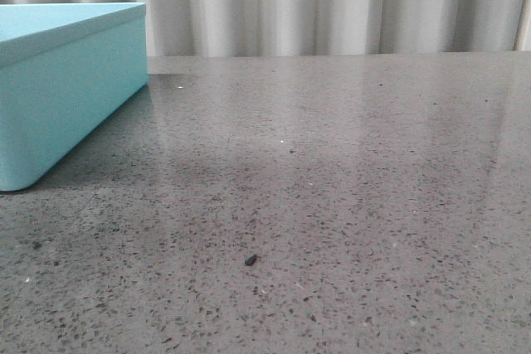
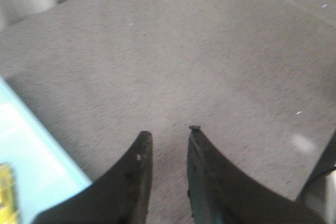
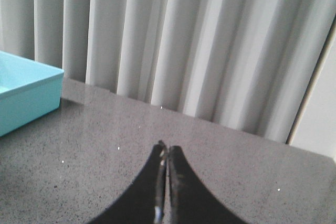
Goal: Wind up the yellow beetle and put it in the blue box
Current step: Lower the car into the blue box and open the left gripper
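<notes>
Overhead-lit grey speckled table (image 1: 348, 205), pleated curtain (image 1: 332, 2) behind

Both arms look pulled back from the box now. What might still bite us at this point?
1. The left tool is moving, slightly open and empty, high up and clear of the blue box; a careless swing might clip its wall.
2. Only a yellow sliver shows inside the box, so the beetle's resting pose is unconfirmed.
3. A dark chip lies on the table.

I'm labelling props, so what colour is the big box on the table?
Light turquoise-blue, plain sides; the blue box shows best in the front view.
</notes>
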